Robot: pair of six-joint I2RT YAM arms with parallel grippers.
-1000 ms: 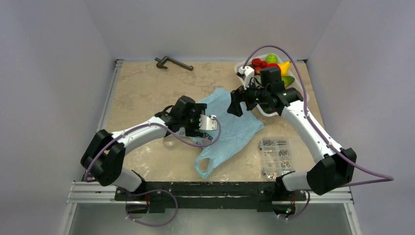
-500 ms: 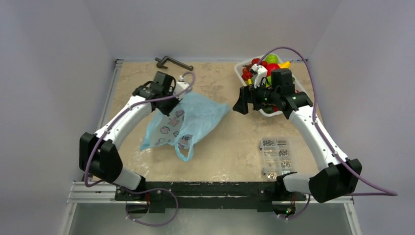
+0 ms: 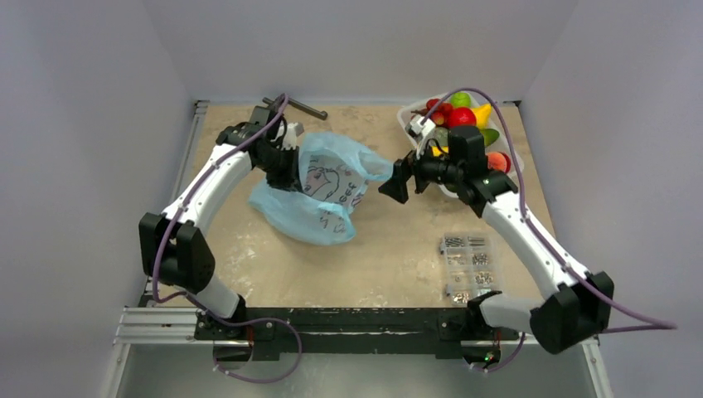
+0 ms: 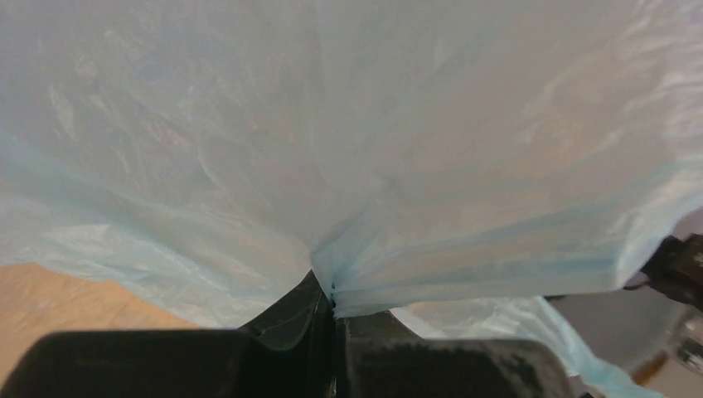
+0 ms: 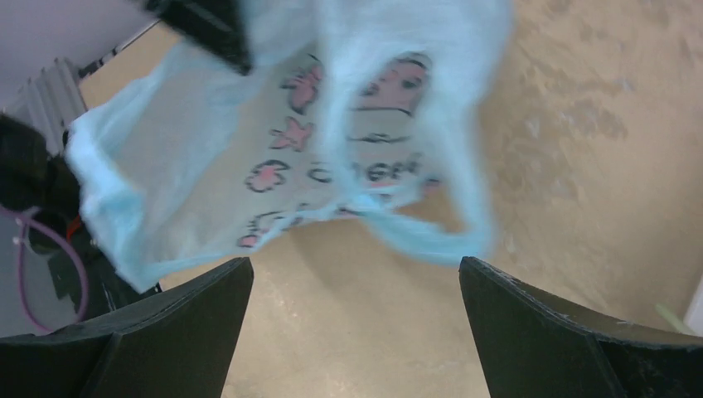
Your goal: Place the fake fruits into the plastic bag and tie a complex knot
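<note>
My left end effector pinches the plastic bag aloft; my right end effector, wide open and empty, should clamp the handle loop just ahead.

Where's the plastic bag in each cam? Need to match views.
Top external: plastic bag left of centre.
Left wrist: fills most of the frame, pinched in the shut left gripper at bottom centre.
Right wrist: upper half, pink print showing, beyond the open right gripper.
Shared landmark: beige tabletop.
</note>
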